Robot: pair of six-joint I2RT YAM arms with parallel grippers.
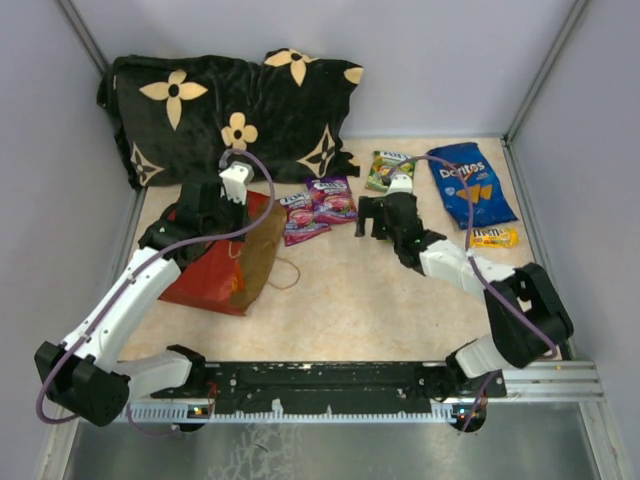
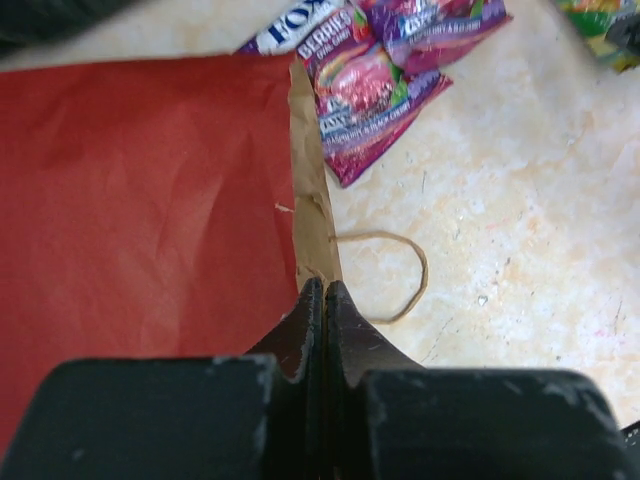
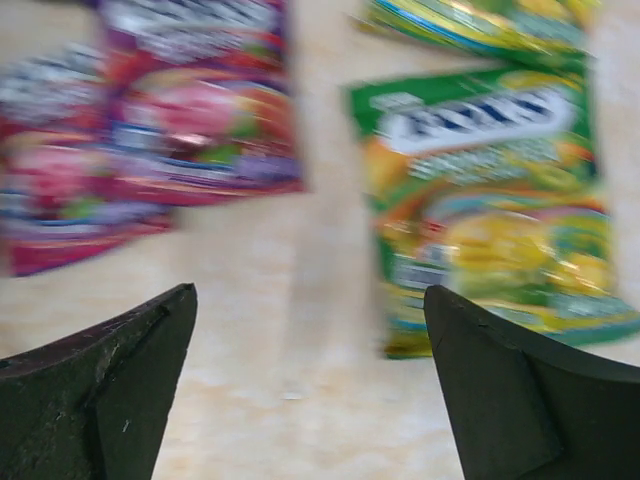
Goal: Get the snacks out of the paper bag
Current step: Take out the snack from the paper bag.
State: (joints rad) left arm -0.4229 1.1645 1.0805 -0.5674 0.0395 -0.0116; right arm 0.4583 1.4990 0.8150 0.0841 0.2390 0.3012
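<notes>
The red paper bag (image 1: 215,270) lies on its side at the left, its brown mouth toward the middle (image 2: 150,200). My left gripper (image 1: 240,228) is shut on the bag's brown rim (image 2: 323,286), and a cord handle (image 2: 400,280) lies just to its right. Snacks lie out on the table: two purple pouches (image 1: 332,198) (image 2: 365,100), two green pouches (image 1: 388,170) (image 3: 480,210), a blue Doritos bag (image 1: 472,185) and a yellow M&M's packet (image 1: 493,237). My right gripper (image 1: 372,215) (image 3: 310,300) hangs open over bare table between the purple and green pouches, holding nothing.
A black flower-patterned pillow (image 1: 235,110) fills the back left, just behind the bag. Grey walls close in the table on the left, back and right. The arm rail (image 1: 330,380) runs along the near edge.
</notes>
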